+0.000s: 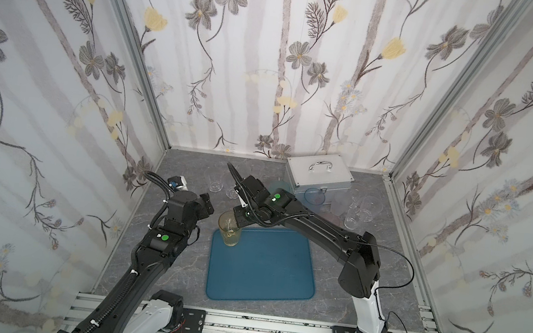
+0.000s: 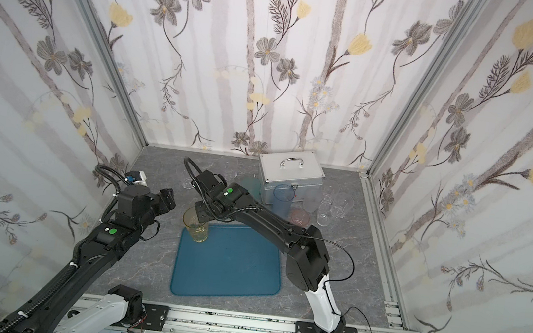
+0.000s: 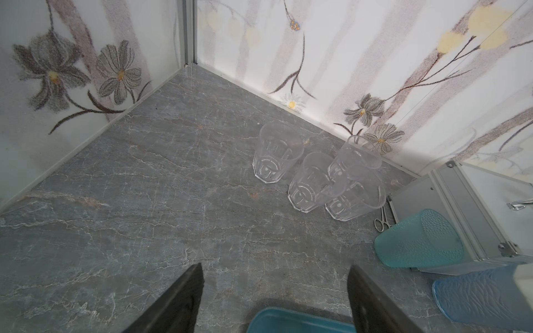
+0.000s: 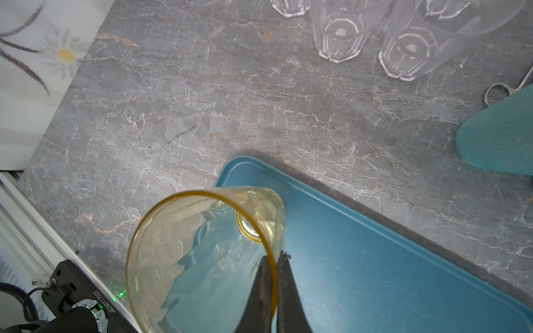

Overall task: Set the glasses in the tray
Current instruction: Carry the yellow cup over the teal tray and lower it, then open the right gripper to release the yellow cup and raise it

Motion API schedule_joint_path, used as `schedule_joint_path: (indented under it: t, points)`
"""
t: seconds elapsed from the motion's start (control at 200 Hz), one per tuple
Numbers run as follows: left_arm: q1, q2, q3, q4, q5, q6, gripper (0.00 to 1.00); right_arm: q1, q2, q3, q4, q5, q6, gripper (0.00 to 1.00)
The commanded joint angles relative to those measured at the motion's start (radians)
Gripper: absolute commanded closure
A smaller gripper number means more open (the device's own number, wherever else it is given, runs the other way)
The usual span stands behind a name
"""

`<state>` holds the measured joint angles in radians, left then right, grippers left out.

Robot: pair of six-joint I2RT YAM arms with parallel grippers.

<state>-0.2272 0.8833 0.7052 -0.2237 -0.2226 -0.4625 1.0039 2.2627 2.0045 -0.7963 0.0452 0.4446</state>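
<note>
- Left gripper [image 3: 274,276]: jaws wide apart and empty, hovering over bare grey table [image 3: 144,201], at about 9 o'clock from the yellow glass [image 1: 229,233].
- Clear glasses [image 3: 278,155]: a cluster standing upright near the back wall, at roughly 1 o'clock ahead of those open jaws. I judge this arm the nearer one to them.
- The yellow glass is at the 11 o'clock corner of the tray [image 1: 266,271], mouth up, long axis close to upright. I cannot tell whether its base rests down.
- Right gripper [image 4: 274,259]: jaws pinched together on the yellow glass's wall at the rim, one finger inside and one outside, on its 1 o'clock side.
- Teal glass [image 3: 418,242] and blue glass [image 3: 476,299] stand off the tray, beside the silver case [image 1: 318,172].
</note>
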Motion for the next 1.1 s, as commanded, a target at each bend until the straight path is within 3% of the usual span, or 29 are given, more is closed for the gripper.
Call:
schedule_joint_path:
  t: [0.0, 0.684, 0.779, 0.969, 1.099]
  points:
    - [0.004, 0.0, -0.007, -0.003, 0.02, -0.014, 0.19, 0.007, 0.032, 0.027, 0.012, 0.03, 0.009, 1.0]
    - [0.005, 0.011, -0.008, 0.0, 0.044, -0.006, 0.19, 0.02, 0.129, 0.099, 0.054, 0.023, 0.056, 0.97]
    - [0.005, 0.009, -0.007, -0.002, 0.043, -0.004, 0.19, 0.02, 0.126, 0.099, 0.058, 0.005, 0.065, 0.91]
    - [0.005, 0.005, 0.011, -0.005, 0.039, 0.005, 0.2, -0.001, 0.052, 0.089, 0.075, -0.07, 0.073, 0.68]
    - [0.005, 0.018, 0.064, -0.026, 0.007, 0.021, 0.24, -0.043, -0.063, 0.005, 0.145, -0.15, 0.092, 0.62]
